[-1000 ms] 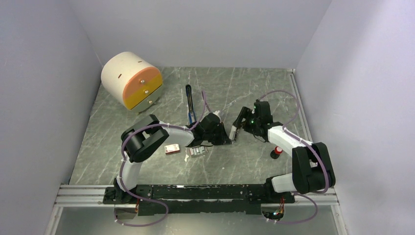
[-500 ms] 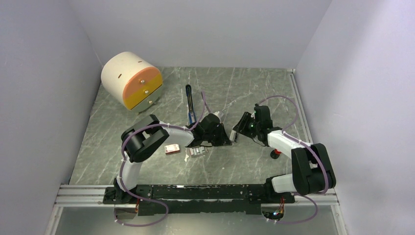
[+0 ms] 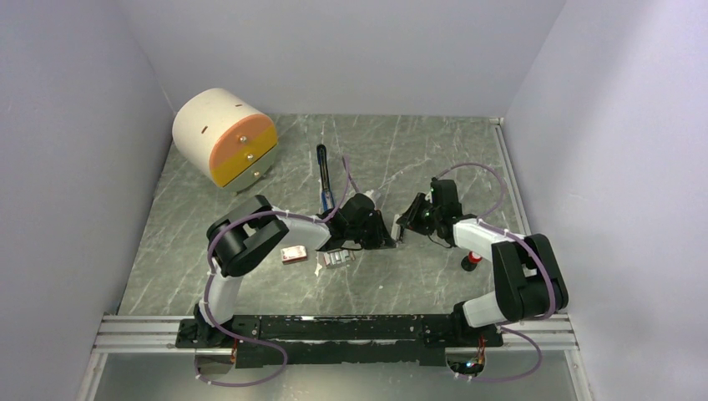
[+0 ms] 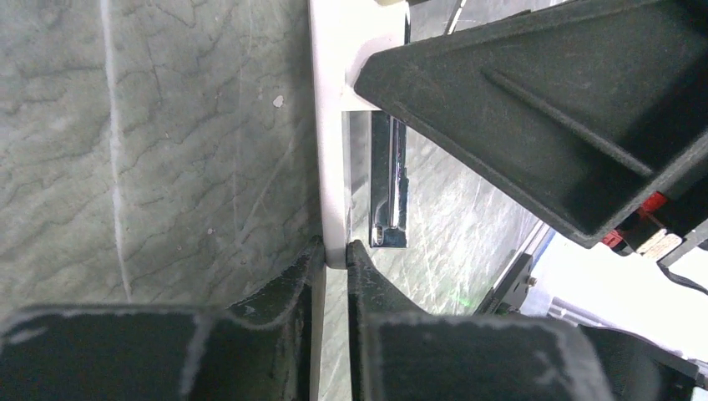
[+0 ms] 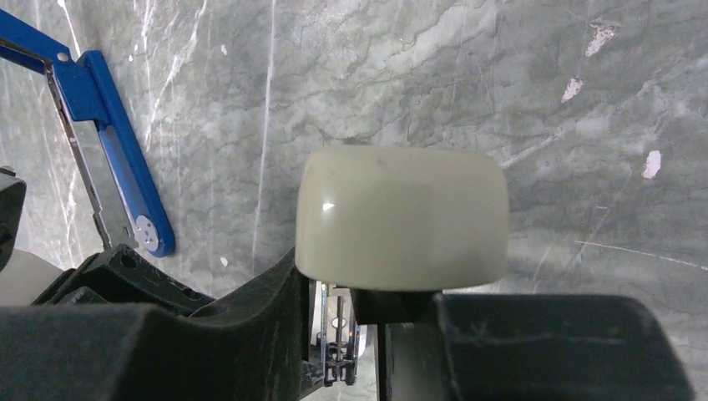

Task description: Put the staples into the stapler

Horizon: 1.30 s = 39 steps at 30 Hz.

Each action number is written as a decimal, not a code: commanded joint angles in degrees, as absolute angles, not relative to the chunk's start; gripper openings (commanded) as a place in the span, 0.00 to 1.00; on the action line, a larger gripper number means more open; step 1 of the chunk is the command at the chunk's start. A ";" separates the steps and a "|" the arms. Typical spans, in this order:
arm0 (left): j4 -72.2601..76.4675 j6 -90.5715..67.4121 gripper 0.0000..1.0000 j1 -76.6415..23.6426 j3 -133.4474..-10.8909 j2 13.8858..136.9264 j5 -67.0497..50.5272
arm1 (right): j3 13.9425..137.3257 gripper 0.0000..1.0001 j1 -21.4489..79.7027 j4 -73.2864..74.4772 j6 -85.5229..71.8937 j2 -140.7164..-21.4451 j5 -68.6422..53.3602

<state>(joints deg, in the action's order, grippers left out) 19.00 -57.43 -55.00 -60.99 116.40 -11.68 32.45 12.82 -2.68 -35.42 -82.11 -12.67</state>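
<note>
Top view: a blue-and-black tool lies flat on the marble surface [image 3: 417, 146], mid-scene, with neither claw on it. The left claw [image 3: 386, 238] and right claw [image 3: 404, 227] meet at the stapler, and its pale body shows between them. The staples [image 3: 336, 259] sit loose on the near side of the blue-and-black tool, with the pink-red box [image 3: 293, 254] just left of them. The box print is too small to read. A red-capped cylinder [image 3: 473, 260] stands well to the stapler's right, by the right arm. A cream-and-orange drum [image 3: 224, 136] sits left of the stapler, close to the side wall. Bare surface runs beyond and to the right of the stapler, up to the back wall and the right rail.

Left wrist view: the left claw [image 4: 334, 255] is clenched on the thin edge of a pale bar [image 4: 330, 125]. This view shows the shiny metal channel [image 4: 389, 184] alongside the bar. A black finger [image 4: 534, 109] of the right claw crowds in from above. The bar and channel are the stapler.

Right wrist view: the right claw [image 5: 334, 288] is clamped under the pale bar's rounded end [image 5: 402, 219], with metal parts in the gap. The blue-and-black tool is at upper left, apart from the stapler. No writing can be read.
</note>
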 commanded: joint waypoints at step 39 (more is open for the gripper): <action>-9.20 -41.63 0.69 -43.06 -32.31 58.89 26.12 | 68.60 0.20 33.88 23.26 -24.51 -107.97 16.53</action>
